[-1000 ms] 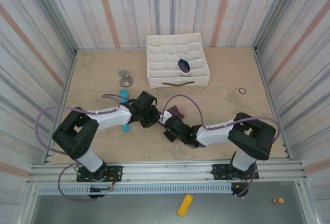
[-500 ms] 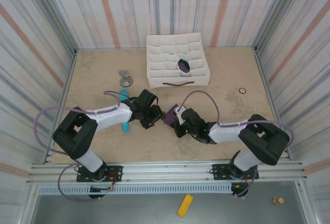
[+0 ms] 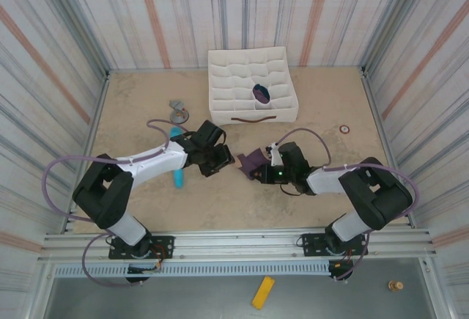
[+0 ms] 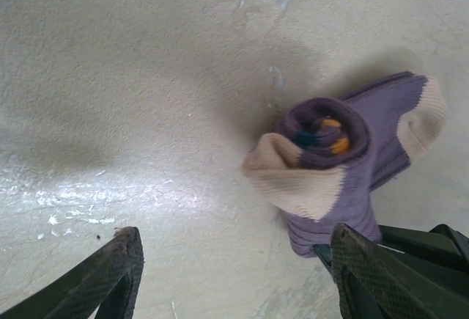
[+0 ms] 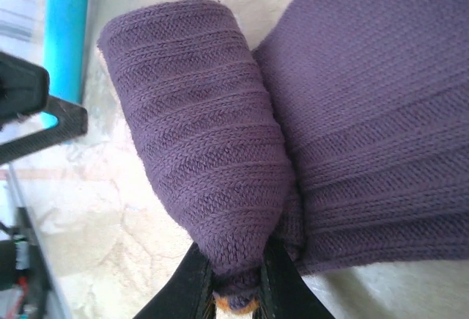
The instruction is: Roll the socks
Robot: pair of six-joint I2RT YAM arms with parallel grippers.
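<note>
Right wrist view: the right gripper (image 5: 234,286), bottom centre, was clamped on the rolled purple socks (image 5: 205,128) at mid-frame. Left wrist view: the left gripper (image 4: 234,271) had jaws apart at the bottom edge; the socks sat right of centre.

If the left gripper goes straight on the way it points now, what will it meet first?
Probably the rolled purple socks, lying just ahead of the open left gripper, a little off its centre line. Depth is hard to judge.
</note>
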